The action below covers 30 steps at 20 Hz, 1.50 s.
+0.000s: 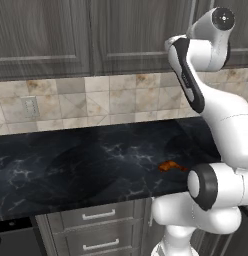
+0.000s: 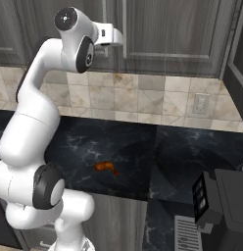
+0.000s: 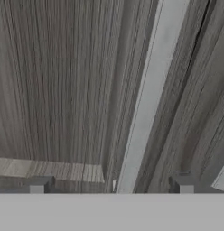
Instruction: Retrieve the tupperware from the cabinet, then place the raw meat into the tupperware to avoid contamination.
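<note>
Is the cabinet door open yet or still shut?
Shut. The cabinet door lies flush with its neighbours, and its handle stands between the gripper's open jaws.

- the cabinet (image 1: 46, 35) is showing dark grey with streaky wood grain running up and down, and its bar handle (image 3: 147, 103) is looking pale silver
- the raw meat (image 1: 169, 166) is glowing orange-brown and kinda glossy
- the counter (image 1: 71, 170) is looking black with thin white marble veins wandering through it
- the backsplash (image 2: 143, 100) is wearing beige and tan stone tiles, mottled, with some rusty brown patches up top
- the outlet plate (image 1: 30, 106) is blending in as off-white
- the drawers (image 1: 98, 230) are sitting grey with silver handles
- the arm (image 2: 35, 122) is gleaming white with dark joints
- the coffee machine (image 2: 221, 203) is looking dark grey and black
</note>
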{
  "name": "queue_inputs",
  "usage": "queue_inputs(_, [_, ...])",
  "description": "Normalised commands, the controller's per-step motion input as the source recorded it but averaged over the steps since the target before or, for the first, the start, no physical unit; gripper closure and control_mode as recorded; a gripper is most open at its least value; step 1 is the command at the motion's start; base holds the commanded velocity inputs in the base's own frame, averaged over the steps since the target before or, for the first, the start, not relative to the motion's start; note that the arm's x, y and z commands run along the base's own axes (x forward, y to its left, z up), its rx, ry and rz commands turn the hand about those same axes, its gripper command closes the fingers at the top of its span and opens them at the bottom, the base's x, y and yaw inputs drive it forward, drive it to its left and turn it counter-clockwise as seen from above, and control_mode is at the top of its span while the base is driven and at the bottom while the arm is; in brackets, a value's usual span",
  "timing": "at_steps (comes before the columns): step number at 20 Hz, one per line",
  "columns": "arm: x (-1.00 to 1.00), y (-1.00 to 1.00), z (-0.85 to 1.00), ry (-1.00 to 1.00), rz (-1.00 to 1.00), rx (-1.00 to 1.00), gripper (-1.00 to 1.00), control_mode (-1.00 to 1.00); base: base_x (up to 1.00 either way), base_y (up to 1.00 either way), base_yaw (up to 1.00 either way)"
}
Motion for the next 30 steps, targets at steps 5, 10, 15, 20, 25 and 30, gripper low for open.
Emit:
queue_inputs(5, [0.34, -0.16, -0.02, 0.0, 0.06, 0.0, -1.0, -1.0, 0.0, 0.0, 0.0])
queue_inputs(10, [0.25, -0.19, -0.02, 0.02, 0.04, 0.0, -1.0, -1.0, 0.0, 0.0, 0.0])
queue_inputs(15, [0.28, -0.07, -0.07, 0.01, 0.01, 0.0, -1.0, -1.0, 0.0, 0.0, 0.0])
queue_inputs(20, [0.35, 0.12, -0.13, 0.0, 0.0, 0.0, 1.0, -1.0, 0.0, 0.0, 0.0])
queue_inputs(25, [0.25, 0.1, -0.1, 0.0, 0.0, 0.0, 1.0, -1.0, 0.0, 0.0, 0.0])
queue_inputs(30, [0.14, 0.15, -0.13, 0.01, -0.02, 0.0, 1.0, -1.0, 0.0, 0.0, 0.0])
